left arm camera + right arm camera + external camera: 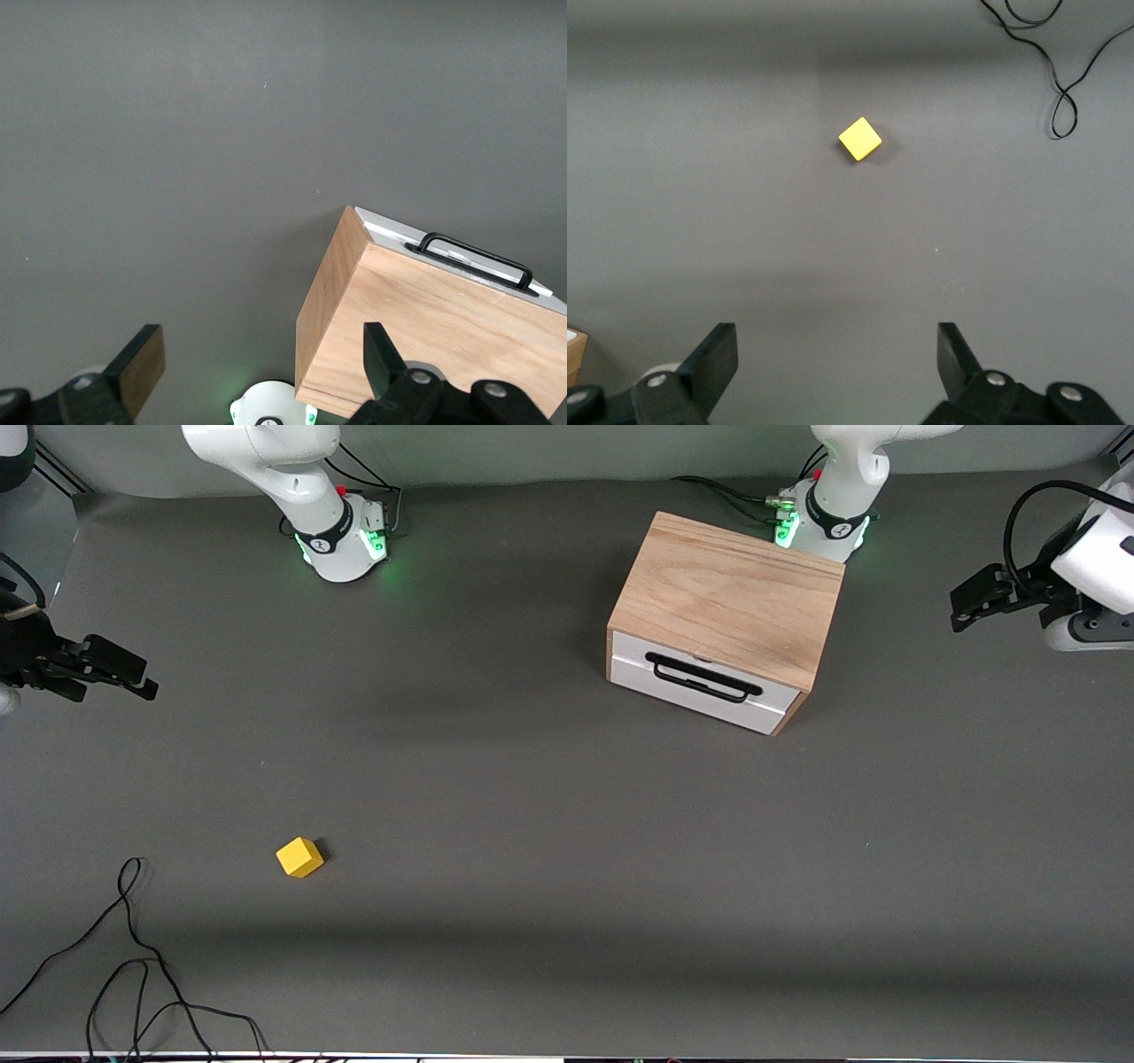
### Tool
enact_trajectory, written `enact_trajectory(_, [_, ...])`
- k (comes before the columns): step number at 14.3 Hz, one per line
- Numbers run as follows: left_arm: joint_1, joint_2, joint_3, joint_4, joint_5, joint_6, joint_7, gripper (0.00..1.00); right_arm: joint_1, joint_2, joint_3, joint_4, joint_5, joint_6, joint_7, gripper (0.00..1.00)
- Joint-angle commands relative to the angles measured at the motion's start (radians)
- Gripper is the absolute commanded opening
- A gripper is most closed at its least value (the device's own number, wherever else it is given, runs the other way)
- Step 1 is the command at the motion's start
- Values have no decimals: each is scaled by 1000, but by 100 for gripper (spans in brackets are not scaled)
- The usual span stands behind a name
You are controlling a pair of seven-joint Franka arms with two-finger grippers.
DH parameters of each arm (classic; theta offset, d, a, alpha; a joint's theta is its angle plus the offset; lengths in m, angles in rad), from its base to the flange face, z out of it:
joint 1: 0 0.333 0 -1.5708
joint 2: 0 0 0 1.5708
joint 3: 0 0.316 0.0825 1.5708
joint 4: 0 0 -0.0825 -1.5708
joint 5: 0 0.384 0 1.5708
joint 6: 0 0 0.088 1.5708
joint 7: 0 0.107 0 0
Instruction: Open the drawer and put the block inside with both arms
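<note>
- The drawer (704, 682) sits fully pushed into its light oak box (726, 607), the white front panel flush and the black wire handle (702, 677) lying across it; nothing of the interior shows, so its contents cannot be told.
- The box stands on the grey table (567, 797) toward the left arm's end, just in front of the left arm's base (819, 522).
- The yellow block (299, 857) rests on the bare table toward the right arm's end, well apart from the box and nearer to the front camera than it.
- The left wrist view shows the box's side wall and top from above (no block there); the right wrist view shows the block (859, 139) alongside a looped black cable (1063, 80).
- The left gripper (261, 372) hangs over the table beside the box, fingers spread wide, holding nothing.
- The right gripper (837, 367) hangs over bare table, fingers (713, 359) likewise wide apart and empty, the block well clear of them.
</note>
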Motion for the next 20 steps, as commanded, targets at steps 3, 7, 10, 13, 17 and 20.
enact_trajectory(3, [6, -7, 2, -7, -9, 30, 22, 100, -1, 4, 0, 40, -7, -11, -8, 100])
enact_trajectory(7, [6, 5, 2, 3, -14, 55, 22, 100, 1, 26, 2, 45, -8, 2, -12, 100])
enact_trajectory(10, [9, 7, 2, 3, -14, 56, 22, 100, -1, 43, 2, 48, -10, 26, -13, 100])
enact_trajectory(13, [8, 5, 2, 3, -11, 55, 24, 100, -1, 64, 2, 51, -24, 28, -21, 100])
enact_trajectory(17, [9, 5, 2, 3, -11, 49, 22, 100, -3, 101, 2, 85, -37, 29, -24, 100])
enact_trajectory(20, [9, 5, 2, 3, -11, 47, 22, 100, -3, 135, 2, 114, -36, 35, -16, 100])
